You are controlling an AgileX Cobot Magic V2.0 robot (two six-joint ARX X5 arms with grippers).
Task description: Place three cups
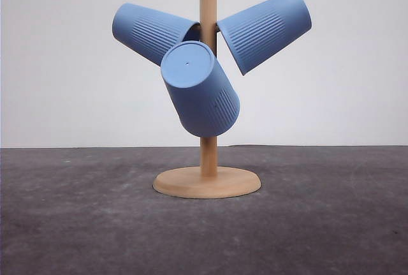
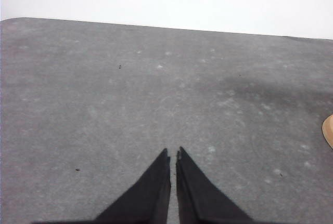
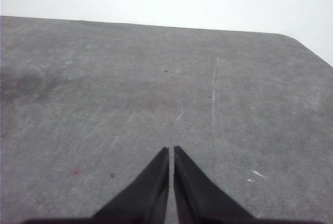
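Three ribbed light-blue cups hang on a wooden stand (image 1: pixel 207 182) with a round base near the middle of the grey, scuffed table (image 1: pixel 76 224): left cup (image 1: pixel 153 31), right cup (image 1: pixel 264 30), and front cup (image 1: pixel 201 90) (flat base facing the camera). Bare table lies all around. The left hand (image 2: pixel 173 154) and right hand (image 3: pixel 171 150) are closed and empty, over bare table.

Lab-style test bench, not a home: bare dark grey tabletop (image 1: pixel 76 224), scuffed and scratched, blank white backdrop (image 1: pixel 64 64) behind it. Lone prop is a wooden stand (image 1: pixel 207 182) at table centre, cups (image 1: pixel 199 89) hung at 10, 2 and 6 o'clock off its post.
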